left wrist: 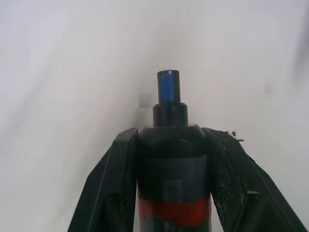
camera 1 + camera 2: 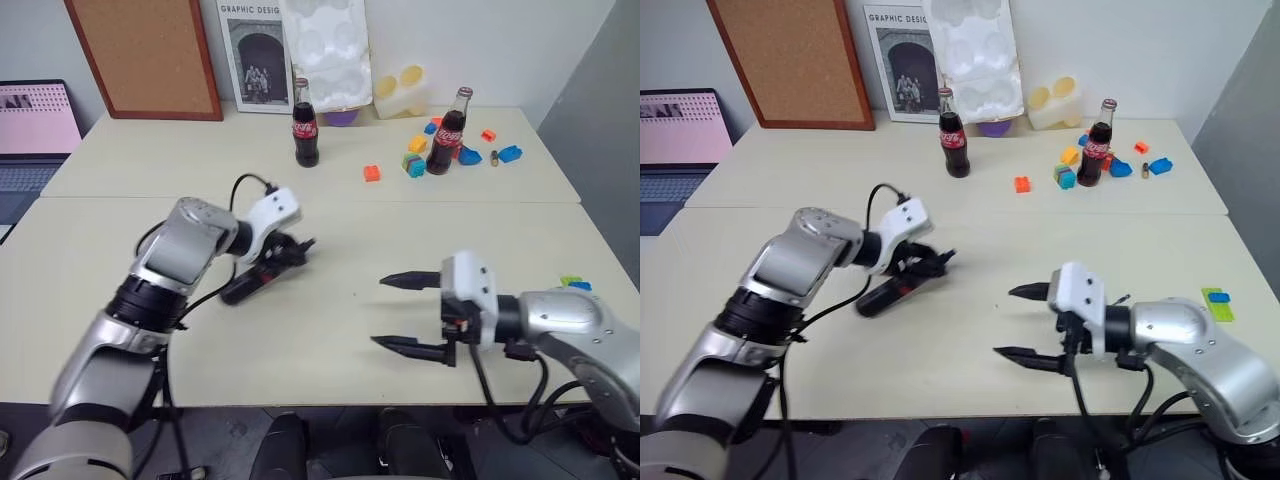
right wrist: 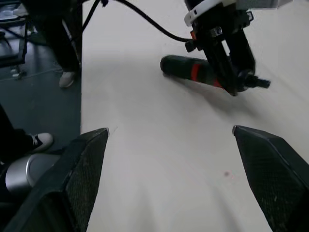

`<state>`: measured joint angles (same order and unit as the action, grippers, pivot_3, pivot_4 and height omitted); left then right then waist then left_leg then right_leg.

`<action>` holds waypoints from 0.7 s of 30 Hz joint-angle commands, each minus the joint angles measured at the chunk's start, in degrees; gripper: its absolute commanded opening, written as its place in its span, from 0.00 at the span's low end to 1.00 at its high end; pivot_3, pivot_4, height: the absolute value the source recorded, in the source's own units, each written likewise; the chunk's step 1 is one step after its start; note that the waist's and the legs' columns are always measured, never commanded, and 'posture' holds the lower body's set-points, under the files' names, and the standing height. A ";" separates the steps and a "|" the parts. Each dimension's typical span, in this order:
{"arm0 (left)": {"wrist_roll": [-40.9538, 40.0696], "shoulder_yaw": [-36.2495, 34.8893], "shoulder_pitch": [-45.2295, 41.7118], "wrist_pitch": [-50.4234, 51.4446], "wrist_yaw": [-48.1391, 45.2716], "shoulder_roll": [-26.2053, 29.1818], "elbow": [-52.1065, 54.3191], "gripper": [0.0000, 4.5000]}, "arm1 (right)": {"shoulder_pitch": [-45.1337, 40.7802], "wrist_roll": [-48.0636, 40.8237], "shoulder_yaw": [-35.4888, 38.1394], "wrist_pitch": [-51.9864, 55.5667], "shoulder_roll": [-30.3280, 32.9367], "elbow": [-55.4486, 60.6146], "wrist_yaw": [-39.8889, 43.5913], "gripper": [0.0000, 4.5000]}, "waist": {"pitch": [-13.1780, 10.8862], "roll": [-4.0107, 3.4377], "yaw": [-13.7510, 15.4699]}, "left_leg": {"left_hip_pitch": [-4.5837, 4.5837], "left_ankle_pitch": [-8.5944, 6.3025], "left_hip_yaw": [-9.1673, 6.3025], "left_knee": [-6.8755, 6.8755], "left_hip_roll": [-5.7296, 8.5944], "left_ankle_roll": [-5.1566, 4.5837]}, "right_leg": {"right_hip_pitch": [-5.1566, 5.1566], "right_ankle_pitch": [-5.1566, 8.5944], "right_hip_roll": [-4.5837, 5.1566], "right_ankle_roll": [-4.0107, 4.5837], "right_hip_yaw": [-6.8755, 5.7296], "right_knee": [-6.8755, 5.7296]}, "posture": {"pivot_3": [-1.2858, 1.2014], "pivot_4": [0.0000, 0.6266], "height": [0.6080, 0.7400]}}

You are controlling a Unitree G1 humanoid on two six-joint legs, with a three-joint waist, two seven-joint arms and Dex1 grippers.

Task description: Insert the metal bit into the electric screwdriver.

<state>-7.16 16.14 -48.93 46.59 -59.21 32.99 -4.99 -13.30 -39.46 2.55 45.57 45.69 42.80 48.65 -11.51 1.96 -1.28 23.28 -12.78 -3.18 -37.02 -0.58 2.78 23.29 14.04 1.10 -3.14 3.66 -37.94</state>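
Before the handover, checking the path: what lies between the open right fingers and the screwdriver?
Only bare table between the right fingers and the screwdriver, seen from the head.

A big pale cream table point(image 2: 330, 215) has a thin line running across it where two tops meet. At its far edge a brown cork board with a red-brown frame point(image 2: 145, 55) and a black-and-white poster point(image 2: 253, 60) lean on the white wall point(image 2: 480, 45). A grey wall panel point(image 2: 600, 110) stands at the right. The floor point(image 3: 41, 104) beside the table is dark grey.
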 commanded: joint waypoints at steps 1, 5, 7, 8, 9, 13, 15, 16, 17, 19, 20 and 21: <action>-3.19 -7.70 -4.68 -3.57 10.45 -9.90 0.75 0.37 | -2.47 -6.69 8.12 2.97 3.77 0.93 0.24 0.96 | -0.01 0.02 0.00 | 0.03 0.00 -0.02 -0.01 0.00 0.00 | 0.01 0.00 0.01 0.00 -0.01 0.00 | 0.52 0.24 1.00; -2.54 -10.79 -3.93 -11.99 20.32 -19.01 -0.07 0.37 | -7.34 -8.97 10.88 4.57 4.71 -1.84 -2.94 0.96 | -0.01 0.02 -0.46 | 0.00 0.00 0.01 0.00 -0.01 0.00 | 0.02 -0.02 -0.01 -0.03 0.03 0.01 | 0.52 0.24 1.00; -1.60 -11.63 -2.03 -18.04 24.57 -22.43 -0.49 0.37 | -9.88 -9.98 11.19 5.52 3.93 -3.02 -5.51 0.96 | 0.00 0.00 -0.70 | -0.06 0.00 0.05 0.05 -0.03 0.00 | 0.01 -0.02 -0.05 -0.03 0.09 0.00 | 0.52 0.24 1.00; -1.51 -12.07 -1.00 -20.01 26.42 -23.83 -0.66 0.37 | -10.89 -10.43 11.17 5.88 3.37 -3.43 -6.84 0.96 | -0.01 0.00 -0.70 | -0.16 0.00 0.14 0.10 -0.04 0.00 | 0.01 -0.02 -0.05 -0.03 0.18 -0.05 | 0.52 0.24 1.00; -1.37 -12.48 0.08 -22.06 28.38 -25.40 -0.89 0.37 | -11.70 -10.78 11.19 6.14 2.92 -3.88 -7.93 0.96 | 0.00 0.00 -0.69 | -0.19 0.00 0.15 0.11 -0.05 0.00 | 0.01 -0.03 -0.06 -0.02 0.20 -0.05 | 0.52 0.24 1.00; 0.28 -11.52 5.51 -29.79 32.18 -27.90 -1.53 0.37 | -14.44 -9.51 9.29 6.42 1.60 -5.03 -11.35 0.96 | 0.01 -0.02 -0.57 | -0.16 0.00 0.16 0.09 -0.05 0.00 | 0.01 -0.04 -0.08 -0.03 0.23 -0.05 | 0.52 0.24 1.00; 1.52 -11.05 8.15 -32.83 34.51 -28.69 -1.53 0.37 | -14.86 -9.77 9.00 6.51 1.72 -5.12 -11.64 0.96 | 0.00 -0.02 -0.43 | -0.17 0.00 0.23 0.07 -0.02 0.00 | 0.01 -0.06 -0.06 -0.05 0.30 -0.04 | 0.52 0.24 1.00; 1.87 -10.90 9.65 -34.04 35.40 -29.12 -1.38 0.37 | -14.91 -9.84 8.89 6.46 1.90 -5.10 -11.59 0.96 | 0.00 -0.01 -0.33 | -0.16 0.00 0.22 0.07 -0.01 0.00 | 0.01 -0.07 -0.05 -0.06 0.29 -0.02 | 0.52 0.24 1.00; 2.44 -10.72 11.28 -35.39 36.25 -29.30 -1.01 0.37 | -14.94 -9.85 8.67 6.39 2.23 -5.06 -11.39 0.96 | 0.01 -0.02 -0.32 | -0.14 0.00 0.22 0.05 0.00 0.00 | 0.01 -0.08 -0.05 -0.08 0.29 -0.02 | 0.52 0.24 1.00; 2.46 -10.38 14.94 -35.24 36.82 -29.24 0.80 0.37 | -15.19 -9.52 8.01 6.15 2.70 -5.15 -11.14 0.96 | 0.01 -0.01 -0.26 | -0.13 0.00 0.23 0.05 0.02 0.00 | -0.01 -0.09 -0.02 -0.09 0.30 0.02 | 0.52 0.24 1.00; 2.84 -10.02 16.47 -35.84 36.91 -28.85 1.77 0.37 | -15.35 -9.53 7.81 6.15 2.77 -5.28 -11.19 0.96 | 0.01 -0.01 -0.25 | -0.12 0.00 0.22 0.05 0.01 0.00 | -0.01 -0.14 -0.02 -0.03 0.28 0.05 | 0.52 0.24 1.00; 2.58 -10.40 18.37 -35.13 37.46 -28.65 3.24 0.37 | -15.47 -9.55 7.54 6.11 2.88 -5.33 -11.00 0.96 | 0.01 -0.01 -0.25 | -0.13 0.00 0.23 0.05 0.02 0.00 | -0.02 -0.15 -0.02 -0.03 0.30 0.05 | 0.52 0.24 1.00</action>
<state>-4.83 5.56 -33.33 11.45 -22.71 4.20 -5.30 -27.73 -48.96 9.71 52.21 47.65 36.85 37.43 -11.50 1.95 -1.53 23.14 -12.78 -2.94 -36.97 -0.56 2.78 23.26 13.89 1.09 -3.17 3.95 -37.90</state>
